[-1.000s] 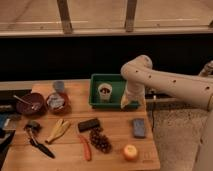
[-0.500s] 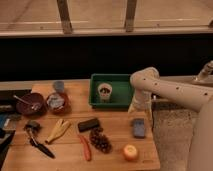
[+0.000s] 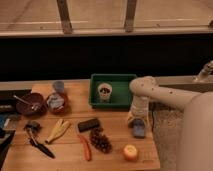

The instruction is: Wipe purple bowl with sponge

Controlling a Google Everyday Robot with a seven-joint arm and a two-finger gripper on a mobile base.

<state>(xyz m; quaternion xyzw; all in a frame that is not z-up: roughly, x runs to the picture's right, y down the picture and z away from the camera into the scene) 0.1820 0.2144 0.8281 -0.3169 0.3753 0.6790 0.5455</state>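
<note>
At the right end of the surface (image 3: 112, 127), the claw (image 3: 136, 122) hangs over the sponge (image 3: 140, 132)

The claw is spread, not clenched, and sits right at the sponge's far edge, likely lined up to pick it up before any wiping; the purple bowl (image 3: 31, 105) waits well apart at the far left, with what looks like a thin utensil resting inside; beside it a reddish bowl (image 3: 56, 101) shows a pale interior; the green tray (image 3: 119, 80) holds a cup (image 3: 104, 92) with dark contents
</note>
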